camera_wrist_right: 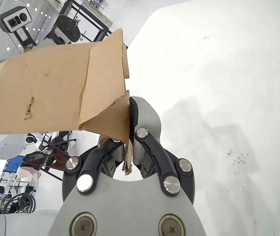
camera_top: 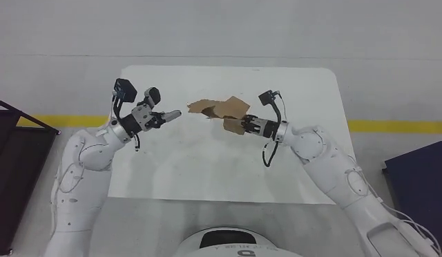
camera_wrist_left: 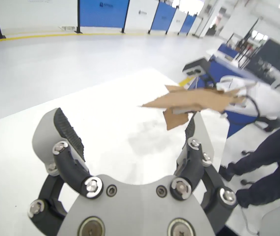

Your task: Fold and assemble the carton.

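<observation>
— at the right gripper (camera_wrist_right: 128, 115), entry one?
— carton (camera_wrist_right: 44, 92): brown cardboard, partly opened, flaps loose and creased. the jaws are drawn narrow and pinch one flap between them. a strip of that flap runs back toward the palm. the main panel spreads out ahead of the gripper and off to one side of it.
— on the table (camera_top: 207, 167) or off it?
— held up above it, as far as the left wrist view tells. one small flap hangs down beneath the sheet. the white top lies below both grippers, with faint scuffs and dark specks below the right one.
— entry two, left gripper (camera_wrist_left: 127, 126)?
— jaws spread wide, nothing between the ribbed pads (camera_wrist_left: 68, 133). it faces the carton.
— gap to the carton?
— apart, not touching. the carton's nearest edge lies straight ahead of the left gripper, near. the right gripper is beyond it, on the far side of the sheet.
— anything else by the grippers?
— a black cable (camera_top: 264, 155) loops from the right wrist, behind that gripper.
</observation>
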`<action>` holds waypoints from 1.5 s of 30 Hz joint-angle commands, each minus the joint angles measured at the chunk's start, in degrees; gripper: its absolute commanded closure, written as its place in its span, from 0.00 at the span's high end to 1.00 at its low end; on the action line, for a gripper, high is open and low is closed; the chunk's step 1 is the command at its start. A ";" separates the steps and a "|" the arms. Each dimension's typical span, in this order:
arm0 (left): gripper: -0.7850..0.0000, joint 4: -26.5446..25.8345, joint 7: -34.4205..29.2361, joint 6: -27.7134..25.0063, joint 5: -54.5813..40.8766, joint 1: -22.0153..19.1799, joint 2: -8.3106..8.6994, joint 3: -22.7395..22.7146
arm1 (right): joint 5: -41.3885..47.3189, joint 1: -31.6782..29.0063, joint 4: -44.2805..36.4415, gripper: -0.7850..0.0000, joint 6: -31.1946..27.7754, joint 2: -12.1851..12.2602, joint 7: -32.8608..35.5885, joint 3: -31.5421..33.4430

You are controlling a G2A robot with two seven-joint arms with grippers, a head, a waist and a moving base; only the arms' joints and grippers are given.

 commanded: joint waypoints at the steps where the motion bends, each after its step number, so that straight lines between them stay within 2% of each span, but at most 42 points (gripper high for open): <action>1: 1.00 0.49 -0.03 -1.29 1.66 -0.44 0.12 0.90 | 0.58 0.55 0.39 0.00 0.39 -0.18 0.31 -0.21; 8: 1.00 0.57 0.46 -1.63 4.84 -3.20 0.11 5.26 | -0.28 2.26 1.04 0.00 -0.14 -0.79 1.08 -1.57; 15: 1.00 3.84 0.39 1.73 4.20 -9.60 -0.32 10.21 | -8.03 3.34 -0.07 0.00 0.76 -1.28 -1.61 -3.20; 19: 1.00 7.12 0.79 2.83 2.72 -12.05 -0.51 12.05 | -18.55 2.90 -2.71 0.00 3.07 -1.21 -6.33 -3.71; 21: 1.00 8.62 0.91 2.72 0.99 -12.68 -0.51 12.37 | -26.62 2.22 -5.26 0.00 4.47 -0.92 -9.33 -3.76; 24: 1.00 10.20 0.59 2.11 -1.03 -13.14 -0.33 12.24 | -40.80 -0.39 -10.85 0.00 9.38 -0.29 -13.62 -3.97; 28: 1.00 12.20 -0.04 1.03 -4.36 -13.50 -0.06 12.03 | -53.72 -4.58 -17.47 0.00 14.36 0.68 -15.54 -3.39; 38: 1.00 16.40 -7.41 -0.78 -16.89 -15.88 0.55 14.00 | -61.19 -8.32 -22.60 0.00 14.39 1.45 -14.39 -1.96; 42: 1.00 17.28 -8.20 -0.11 -16.94 -16.67 0.69 14.78 | -61.67 -8.54 -22.76 0.00 13.94 1.29 -14.93 -2.24; 45: 1.00 17.40 -7.34 -0.23 -15.50 -16.98 0.79 15.04 | -58.43 -9.04 -22.15 0.00 13.46 1.12 -15.24 -2.00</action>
